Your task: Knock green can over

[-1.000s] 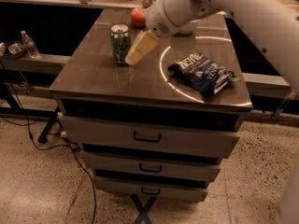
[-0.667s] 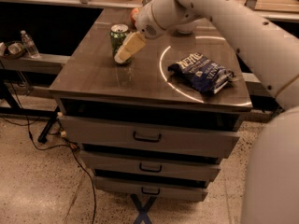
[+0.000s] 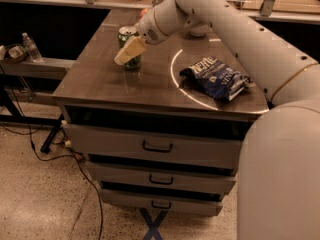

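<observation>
From where I stand, the green can (image 3: 126,33) is upright on the dark worktop (image 3: 100,81), towards its back left part and well in from the front edge. Its silver top and the upper part of its green side show above the gripper, and a strip of its base shows below.

The gripper (image 3: 120,59) reaches in from the right on the end of the long white arm (image 3: 220,19), which slopes down across the back of the worktop. The cream fingers (image 3: 132,48) point down and to the left and read as one narrow wedge, though they are mostly open, with a wide gap between them and nothing held. They lie straight across the front of the can, covering its middle, with their tips just past its left side and clear above the worktop. Whether they touch the can or only pass in front of it, I cannot tell.

To the right, well apart from the can, a blue chip bag (image 3: 216,78) lies flat, crumpled, near the right edge. A thin bright ring (image 3: 174,77) curves on the surface just beside the bag, on its left.

Under the worktop are three grey drawers (image 3: 157,146) with dark handles. Off to the left a water bottle (image 3: 31,46) stands on a lower shelf, and black cables (image 3: 75,159) trail over the speckled floor.
</observation>
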Robot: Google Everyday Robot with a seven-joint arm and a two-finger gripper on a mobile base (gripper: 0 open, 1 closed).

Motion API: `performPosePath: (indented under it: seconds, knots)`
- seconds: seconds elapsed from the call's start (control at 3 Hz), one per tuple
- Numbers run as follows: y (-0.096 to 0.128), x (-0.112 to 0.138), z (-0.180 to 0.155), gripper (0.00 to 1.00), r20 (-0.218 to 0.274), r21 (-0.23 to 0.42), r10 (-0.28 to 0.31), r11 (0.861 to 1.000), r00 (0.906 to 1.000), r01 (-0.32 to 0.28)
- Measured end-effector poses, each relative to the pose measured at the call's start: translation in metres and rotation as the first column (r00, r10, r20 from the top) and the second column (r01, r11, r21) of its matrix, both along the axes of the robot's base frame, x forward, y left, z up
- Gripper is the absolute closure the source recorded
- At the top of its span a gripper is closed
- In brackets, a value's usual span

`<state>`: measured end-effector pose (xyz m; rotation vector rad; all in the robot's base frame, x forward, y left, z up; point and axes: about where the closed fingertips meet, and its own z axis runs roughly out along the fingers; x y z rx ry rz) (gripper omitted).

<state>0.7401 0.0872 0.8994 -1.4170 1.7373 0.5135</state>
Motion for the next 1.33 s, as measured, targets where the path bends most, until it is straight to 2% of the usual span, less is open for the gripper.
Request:
performPosePath:
  seconds: [0.33,0.67,1.0,1.33]
  knots:
    - [0.0,0.006,-0.002,0.41,-0.02,0.013,-0.024,1.0,0.9995,0.024]
    - [-0.011,0.01,0.007,0.64,-0.027,0.02,-0.061,0.998,0.9978,0.062]
    - [-0.041,0.01,0.028,0.87,0.004,-0.018,-0.116,0.993,0.9932,0.116]
    - [-0.084,-0.001,0.061,1.0,0.096,-0.221,-0.166,0.958,0.9814,0.184]
